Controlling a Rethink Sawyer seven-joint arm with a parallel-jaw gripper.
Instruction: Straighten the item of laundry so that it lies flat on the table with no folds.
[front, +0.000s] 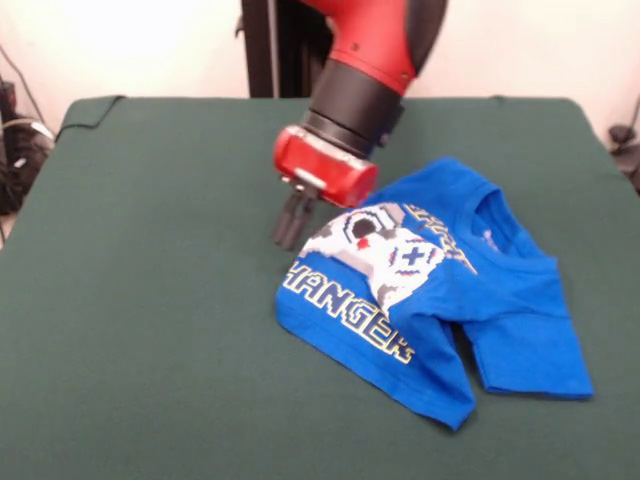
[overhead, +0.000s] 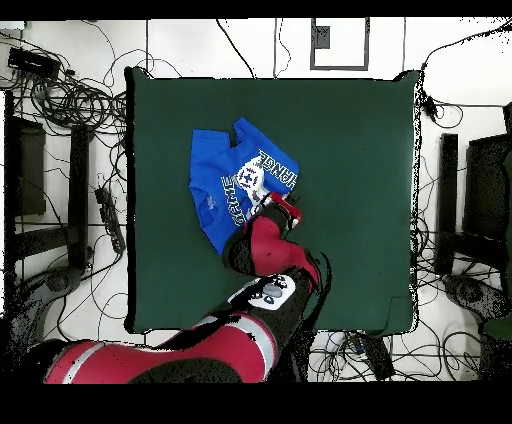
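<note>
The item of laundry (front: 440, 300) is a bright blue T-shirt with a pixel game-controller print. It lies rumpled right of the table's (front: 150, 300) middle, with its hem skewed toward the front and one part folded beside a dark gap. In the overhead view the item of laundry (overhead: 218, 175) sits in the upper left part of the table (overhead: 360, 160). My gripper (front: 291, 228) hangs low at the shirt's left edge, beside the print. Its dark fingers (front: 298, 212) are pressed together and nothing shows between them. In the overhead view the gripper (overhead: 284, 206) is at the shirt's lower right edge.
The red and black arm (front: 365, 60) slants down from the top over the shirt's far side. Cables and dark stands (overhead: 70, 170) ring the table on the floor. Green cloth stretches wide to the left of the shirt in the front view.
</note>
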